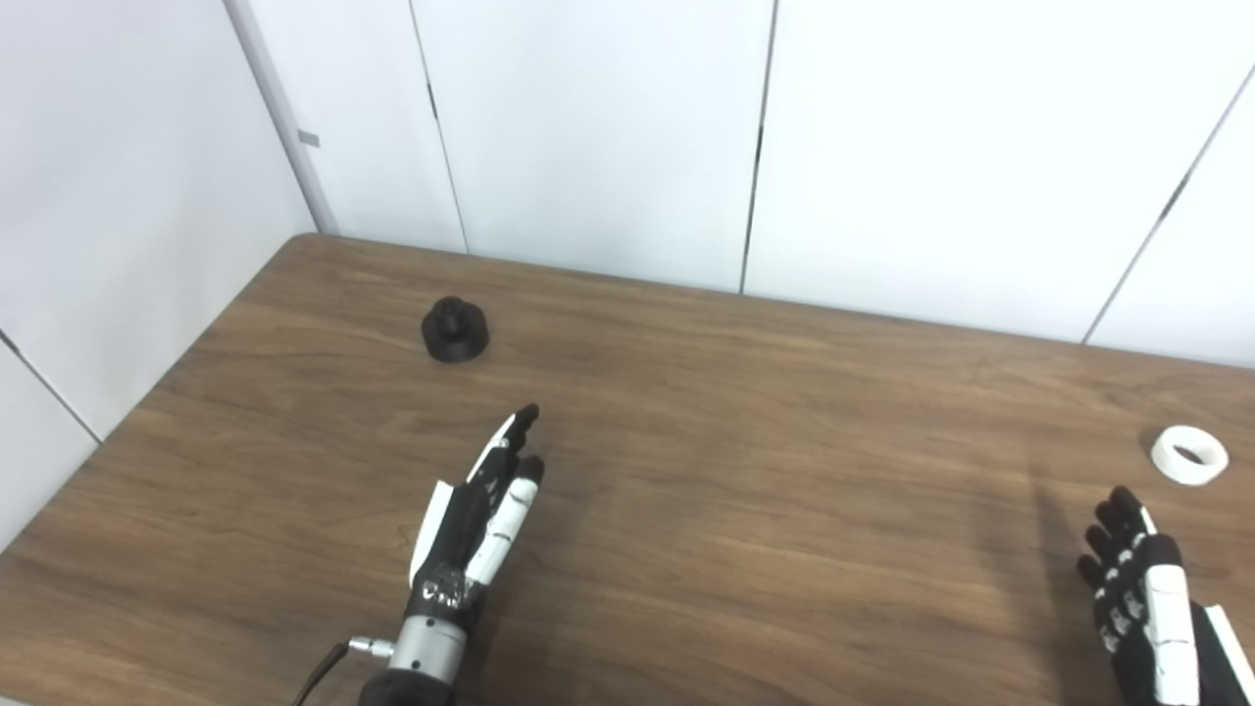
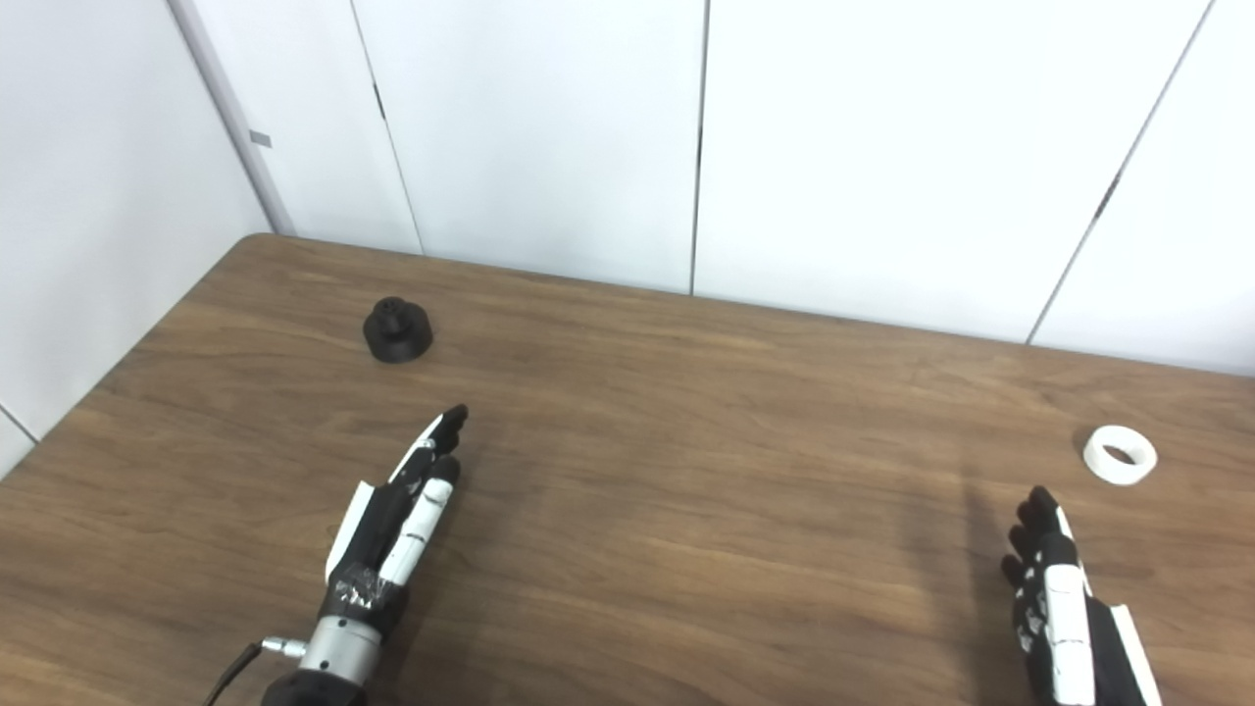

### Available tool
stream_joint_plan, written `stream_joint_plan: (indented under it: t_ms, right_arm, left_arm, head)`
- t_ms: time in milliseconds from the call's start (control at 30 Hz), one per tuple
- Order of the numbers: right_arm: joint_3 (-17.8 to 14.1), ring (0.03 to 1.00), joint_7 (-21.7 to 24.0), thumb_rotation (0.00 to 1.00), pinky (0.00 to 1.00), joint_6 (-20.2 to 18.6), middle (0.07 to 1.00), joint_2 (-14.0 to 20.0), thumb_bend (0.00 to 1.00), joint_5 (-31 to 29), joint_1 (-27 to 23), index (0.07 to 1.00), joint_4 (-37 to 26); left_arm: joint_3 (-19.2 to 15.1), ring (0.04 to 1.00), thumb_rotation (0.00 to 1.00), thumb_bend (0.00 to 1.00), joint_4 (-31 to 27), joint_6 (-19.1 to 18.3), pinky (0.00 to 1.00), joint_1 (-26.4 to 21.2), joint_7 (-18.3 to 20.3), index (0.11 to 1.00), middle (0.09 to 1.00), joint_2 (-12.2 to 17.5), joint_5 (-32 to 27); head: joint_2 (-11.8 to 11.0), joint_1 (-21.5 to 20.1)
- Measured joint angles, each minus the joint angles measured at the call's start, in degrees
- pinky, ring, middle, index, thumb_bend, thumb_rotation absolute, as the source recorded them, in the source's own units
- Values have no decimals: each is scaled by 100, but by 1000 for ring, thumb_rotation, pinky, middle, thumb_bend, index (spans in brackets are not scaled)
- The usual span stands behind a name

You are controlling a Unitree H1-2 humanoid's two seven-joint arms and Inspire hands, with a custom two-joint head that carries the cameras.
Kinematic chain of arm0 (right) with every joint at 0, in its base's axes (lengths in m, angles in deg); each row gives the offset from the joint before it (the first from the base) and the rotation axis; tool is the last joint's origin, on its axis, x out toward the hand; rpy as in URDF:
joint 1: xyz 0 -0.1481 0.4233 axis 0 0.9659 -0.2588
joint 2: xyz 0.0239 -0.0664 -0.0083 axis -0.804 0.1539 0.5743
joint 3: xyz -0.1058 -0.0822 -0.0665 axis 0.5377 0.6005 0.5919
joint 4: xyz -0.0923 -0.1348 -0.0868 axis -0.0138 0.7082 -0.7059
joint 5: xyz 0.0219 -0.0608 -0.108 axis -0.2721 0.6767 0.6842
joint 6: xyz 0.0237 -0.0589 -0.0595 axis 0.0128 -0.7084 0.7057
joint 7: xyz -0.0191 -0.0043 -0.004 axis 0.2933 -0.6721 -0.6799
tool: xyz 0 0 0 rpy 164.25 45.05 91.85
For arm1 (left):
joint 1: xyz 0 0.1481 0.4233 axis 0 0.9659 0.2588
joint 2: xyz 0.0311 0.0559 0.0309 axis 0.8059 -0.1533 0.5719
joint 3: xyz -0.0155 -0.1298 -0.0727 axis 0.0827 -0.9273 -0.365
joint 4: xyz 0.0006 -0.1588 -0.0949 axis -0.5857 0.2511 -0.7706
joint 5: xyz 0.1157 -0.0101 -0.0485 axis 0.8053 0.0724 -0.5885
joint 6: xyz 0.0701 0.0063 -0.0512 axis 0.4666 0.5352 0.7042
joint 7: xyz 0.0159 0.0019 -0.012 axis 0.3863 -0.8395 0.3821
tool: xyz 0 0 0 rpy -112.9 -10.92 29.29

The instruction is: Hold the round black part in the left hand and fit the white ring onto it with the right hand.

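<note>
- On the table, the black part sits toward the far left corner, resting on its wide base with a small knob on top.
- From the black part, the left hand lies nearer the robot and a little to the right, well apart from it, with bare wood between.
- Left hand: empty, fingers stretched out straight and lying close together, thumb clearly seen along the hand's right side. Its long axis runs up the table, tipped slightly right, so it points just past the part's right side.
- From the black part, the ring lies far to the right, flat on the table near the right edge, hole up.
- Right hand is just on the robot's side of the ring, slightly left of it, not touching. It holds nothing; fingers are extended and close together, seen edge-on.
- Judgement: each hand is the nearer one for its own thing. The left must reach forward and swing a little left to reach the part; nothing is grasped yet.
</note>
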Motion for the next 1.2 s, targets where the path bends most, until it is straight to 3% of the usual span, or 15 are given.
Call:
stream_joint_plan:
  t_ms: [167, 267, 367, 433, 600, 867, 1033, 1200]
  right_arm:
    - [13, 1000, 2, 1000, 1000, 228, 1000, 0, 459, 15, -8, 1000, 153]
    - [12, 1000, 1, 1000, 1000, 268, 1000, 0, 470, 9, -24, 1000, 190]
    - [12, 1000, -1, 1000, 1000, 326, 1000, -5, 455, 8, -52, 1000, 244]
    - [14, 1000, -4, 1000, 1000, 346, 1000, -7, 449, 14, -63, 1000, 266]
    - [16, 1000, -28, 1000, 1000, 404, 1000, -10, 428, 46, -65, 1000, 311]
    - [44, 1000, -64, 1000, 1000, 511, 1000, -24, 443, 97, -66, 1000, 373]
    - [50, 1000, -64, 1000, 1000, 536, 1000, -41, 404, 84, -73, 1000, 390]
    - [53, 1000, -69, 1000, 1000, 538, 1000, -40, 378, 96, -70, 1000, 389]
  left_arm:
    - [45, 993, 516, 613, 11, 0, 999, -5, -52, 958, 977, -1, 184]
    - [39, 966, 371, 647, -22, -65, 976, -6, -106, 946, 956, -10, 326]
    - [17, 958, 220, 743, -226, -409, 995, -28, -202, 941, 944, -7, 529]
    - [-9, 961, 192, 809, -373, -622, 997, -45, -224, 936, 941, 12, 711]
    - [-249, 948, 153, 902, -658, -1235, 973, -248, -219, 939, 945, 134, 1159]
    - [-625, 925, 218, 960, -916, -2275, 876, -977, -58, 930, 932, 881, 1904]
    - [-794, 988, 257, 967, -582, -2359, 989, -1262, 29, 934, 961, 1305, 1941]
    - [-802, 1000, 304, 984, -143, -2516, 977, -1459, 56, 922, 969, 1699, 2209]
  head:
    - [-114, 53]
    - [-88, 26]
    - [-105, -8]
    - [-114, -18]
    - [-149, -44]
    - [-141, -123]
    - [-132, -141]
    - [-132, -141]
